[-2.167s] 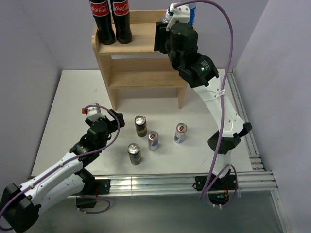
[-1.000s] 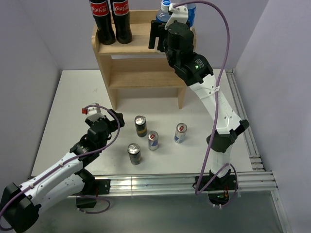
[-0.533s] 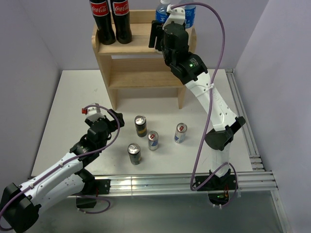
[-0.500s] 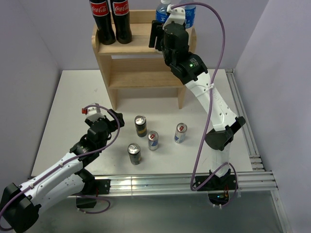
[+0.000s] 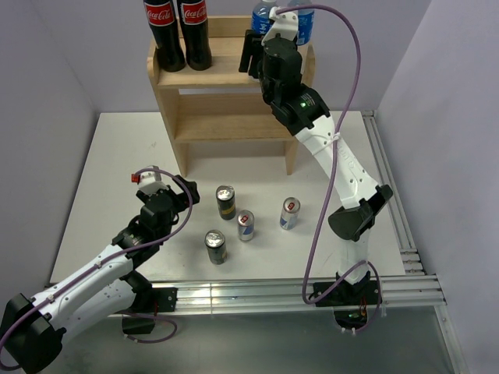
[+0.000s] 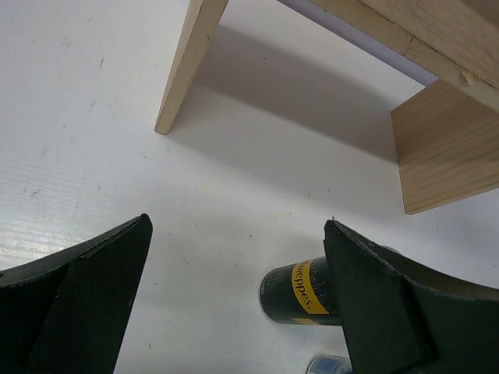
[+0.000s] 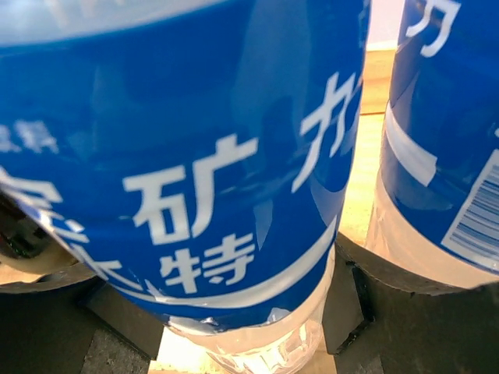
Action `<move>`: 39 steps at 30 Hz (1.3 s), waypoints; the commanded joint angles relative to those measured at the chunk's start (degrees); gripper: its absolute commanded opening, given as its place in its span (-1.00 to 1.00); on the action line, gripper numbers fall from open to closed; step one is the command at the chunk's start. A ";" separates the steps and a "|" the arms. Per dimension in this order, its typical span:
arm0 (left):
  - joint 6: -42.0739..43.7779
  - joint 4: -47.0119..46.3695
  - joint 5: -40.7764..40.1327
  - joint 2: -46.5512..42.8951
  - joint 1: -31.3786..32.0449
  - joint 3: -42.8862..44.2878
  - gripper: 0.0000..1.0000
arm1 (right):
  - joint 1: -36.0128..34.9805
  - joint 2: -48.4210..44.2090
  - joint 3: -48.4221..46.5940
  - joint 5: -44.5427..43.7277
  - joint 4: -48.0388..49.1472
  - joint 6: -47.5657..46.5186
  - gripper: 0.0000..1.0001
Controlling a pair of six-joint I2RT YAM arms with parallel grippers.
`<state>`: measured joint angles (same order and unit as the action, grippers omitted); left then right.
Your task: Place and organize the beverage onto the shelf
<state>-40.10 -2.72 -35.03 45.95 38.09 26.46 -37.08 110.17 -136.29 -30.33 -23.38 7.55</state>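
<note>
The chief risk sits at the upper right of the overhead view. There the right gripper [image 5: 261,37] has a water bottle [image 7: 203,156] just beside the second water bottle [image 7: 444,117] on top of the shelf [image 5: 226,74]. The wrist view shows only a thin strip of wood between the two blue labels. A sideways nudge on release, or a finger catching on the way out, could topple the neighbour. It stands near the shelf's right end and might go over the low rim. If the held bottle is not flat on the wood (its base is hidden, so I cannot tell), letting go could leave it rocking.

The right jaws are closed on that bottle, open only to its width, with dark pads pressing its clear lower part from both sides. The left gripper [image 6: 236,226], low at the left of the overhead view, has its jaws spread wide over bare desk [image 6: 93,117] with nothing between them. A dark can [image 6: 300,292] stands just beside the finger at the right of that wrist view. It is one of four cans [image 5: 245,225] on the desk below the shelf in the frame. Two cola bottles [image 5: 178,31] occupy the left end of the shelf top.
</note>
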 commanded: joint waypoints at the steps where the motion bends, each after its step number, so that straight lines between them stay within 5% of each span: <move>1: 0.11 -1.59 -1.18 -0.34 0.23 -0.35 0.99 | 0.78 2.93 0.68 0.09 -0.35 1.41 0.29; 8: 0.19 -1.76 -1.19 -0.16 0.15 -0.35 0.99 | 0.78 4.88 -0.12 -0.17 -0.53 1.41 0.30; 13: 0.11 -1.85 -1.10 0.01 0.15 -0.35 0.99 | 0.78 4.88 0.41 0.01 -1.58 1.68 0.67; 15: 0.19 -1.94 -1.10 -0.08 0.15 -0.35 0.99 | 0.78 4.53 0.85 0.18 -1.76 1.68 0.99; 39: 0.28 -2.03 -1.10 -0.16 0.15 0.00 0.99 | -0.97 -0.65 6.82 -1.14 -2.90 2.82 1.00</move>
<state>-40.10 -2.76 -35.44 45.98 38.09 26.44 -37.43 111.70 -132.16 -30.04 -20.49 8.05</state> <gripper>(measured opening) 0.993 0.997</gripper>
